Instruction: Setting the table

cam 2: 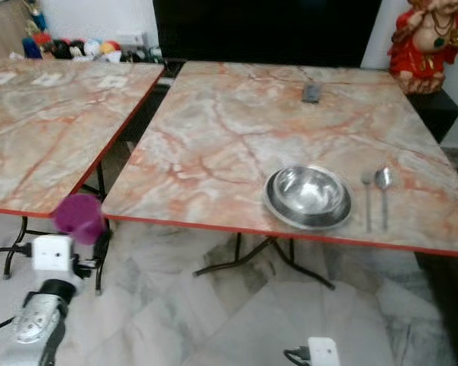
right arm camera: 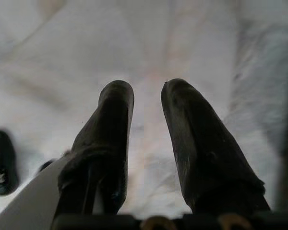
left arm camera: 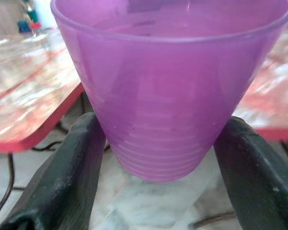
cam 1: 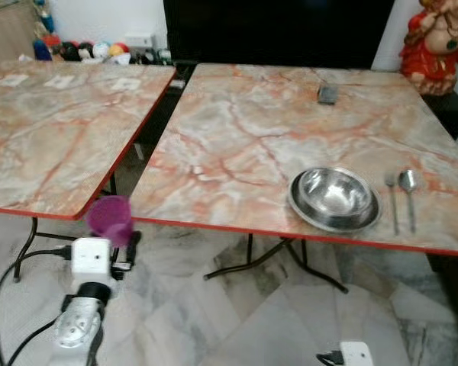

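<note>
The left gripper [left arm camera: 153, 143] holds a purple cup [left arm camera: 168, 86]. Its jaws are spread wide, one on each side of the cup near the bottom, and they press on it. The cup stands upright between them with its open mouth at the top. From the head views the purple cup sits up in the air, just in front of the near edge of the worktop [cam 1: 237, 130], by the gap between the two tables. It is not on the worktop.

Far past the jaws and off to the robot's right, a shiny metal bowl [cam 1: 335, 198] sits on the worktop near its front edge. Just beside the bowl, on the side away from the cup, lie a fork [cam 1: 391, 197] and a spoon [cam 1: 408, 191], side by side. A small dark thing [cam 1: 327, 94] lies near the far edge; it is too small to tell what it is.

A second worktop [cam 1: 53, 130] with the same pink stone look stands to the left, with a narrow gap between the two.

The right gripper [right arm camera: 146, 124] hangs low over the pale floor [right arm camera: 192, 43]. Its jaws have a small gap between them and hold nothing.
</note>
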### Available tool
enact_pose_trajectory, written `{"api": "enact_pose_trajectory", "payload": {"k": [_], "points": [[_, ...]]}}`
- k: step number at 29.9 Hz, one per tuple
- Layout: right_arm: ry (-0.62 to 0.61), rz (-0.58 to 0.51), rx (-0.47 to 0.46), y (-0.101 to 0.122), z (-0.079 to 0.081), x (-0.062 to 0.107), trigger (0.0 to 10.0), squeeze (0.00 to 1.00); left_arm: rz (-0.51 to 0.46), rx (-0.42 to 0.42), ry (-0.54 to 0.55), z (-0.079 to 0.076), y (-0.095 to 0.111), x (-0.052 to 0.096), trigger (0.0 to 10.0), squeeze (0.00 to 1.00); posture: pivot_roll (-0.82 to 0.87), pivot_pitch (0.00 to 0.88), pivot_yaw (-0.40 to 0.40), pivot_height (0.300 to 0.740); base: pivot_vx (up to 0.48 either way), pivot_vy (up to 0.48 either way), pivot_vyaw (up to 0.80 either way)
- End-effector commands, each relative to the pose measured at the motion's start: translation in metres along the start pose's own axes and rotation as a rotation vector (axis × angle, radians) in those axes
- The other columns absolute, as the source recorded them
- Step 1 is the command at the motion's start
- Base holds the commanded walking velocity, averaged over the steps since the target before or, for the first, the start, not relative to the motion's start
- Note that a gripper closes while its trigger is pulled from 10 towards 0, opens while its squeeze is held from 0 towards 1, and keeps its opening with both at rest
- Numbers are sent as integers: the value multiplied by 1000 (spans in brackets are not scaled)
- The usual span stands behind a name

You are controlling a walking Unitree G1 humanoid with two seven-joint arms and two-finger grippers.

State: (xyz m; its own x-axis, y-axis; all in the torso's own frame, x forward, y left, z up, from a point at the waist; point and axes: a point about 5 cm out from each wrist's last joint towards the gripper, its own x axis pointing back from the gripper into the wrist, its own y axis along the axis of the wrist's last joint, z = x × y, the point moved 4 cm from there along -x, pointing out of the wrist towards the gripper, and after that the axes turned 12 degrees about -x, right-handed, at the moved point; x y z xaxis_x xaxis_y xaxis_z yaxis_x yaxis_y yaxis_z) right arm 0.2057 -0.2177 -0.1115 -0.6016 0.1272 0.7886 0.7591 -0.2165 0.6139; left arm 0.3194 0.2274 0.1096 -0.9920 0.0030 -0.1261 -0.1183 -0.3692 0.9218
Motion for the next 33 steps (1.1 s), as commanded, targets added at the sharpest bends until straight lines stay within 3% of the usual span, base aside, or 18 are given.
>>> {"api": "enact_pose_trajectory", "payload": {"k": [1,7,19,24,33], "points": [[20,14,-10,-5,10,0,10000,0,10,3,11,9,-3,3,10000,0,21,56,4,740,240,-412,0],[21,15,-6,-5,9,0,10000,0,0,4,-11,6,-1,3,10000,0,20,51,3,740,201,-413,0],[20,15,-7,-5,9,0,10000,0,-21,43,-30,4,5,1,10000,0,22,74,-1,740,0,0,0],[22,15,-7,-5,9,0,10000,0,-32,88,-96,-10,10,1,10000,0,23,84,-2,740,0,0,0],[20,10,-7,-4,9,0,10000,0,-32,107,-117,-14,11,2,10000,0,22,91,-4,740,0,0,0]]}}
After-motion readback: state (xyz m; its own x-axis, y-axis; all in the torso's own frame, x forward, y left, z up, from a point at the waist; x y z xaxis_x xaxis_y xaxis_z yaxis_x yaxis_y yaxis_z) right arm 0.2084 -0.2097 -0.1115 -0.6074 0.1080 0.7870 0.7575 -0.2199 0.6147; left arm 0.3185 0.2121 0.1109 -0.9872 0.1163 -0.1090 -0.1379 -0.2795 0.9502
